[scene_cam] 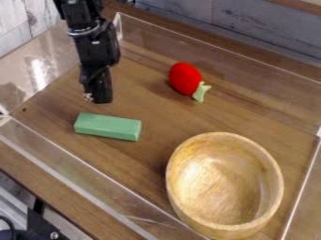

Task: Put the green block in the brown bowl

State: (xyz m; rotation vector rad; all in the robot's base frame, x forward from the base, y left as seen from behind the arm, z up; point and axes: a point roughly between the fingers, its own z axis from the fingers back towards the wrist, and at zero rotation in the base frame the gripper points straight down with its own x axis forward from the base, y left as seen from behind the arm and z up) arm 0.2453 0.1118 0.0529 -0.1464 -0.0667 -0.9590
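Camera view: green block (107, 126) lies flat on the bench (238, 112), well apart from the brown bowl (226, 180); claw (98, 95) hangs just above and behind it, empty, jaws narrowed with nothing between them. To regrasp well, it likely needs wider jaws, centred across the block's short width, lower before closing.

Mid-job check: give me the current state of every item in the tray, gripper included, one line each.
gripper: raised above the tray floor, pointing down, holding nothing; jaws close together.
green block: lying flat on the tray floor, below the gripper in the picture, not gripped, outside the bowl.
brown bowl: upright, empty.
red object: resting on the tray floor, untouched, apart from the block and bowl.
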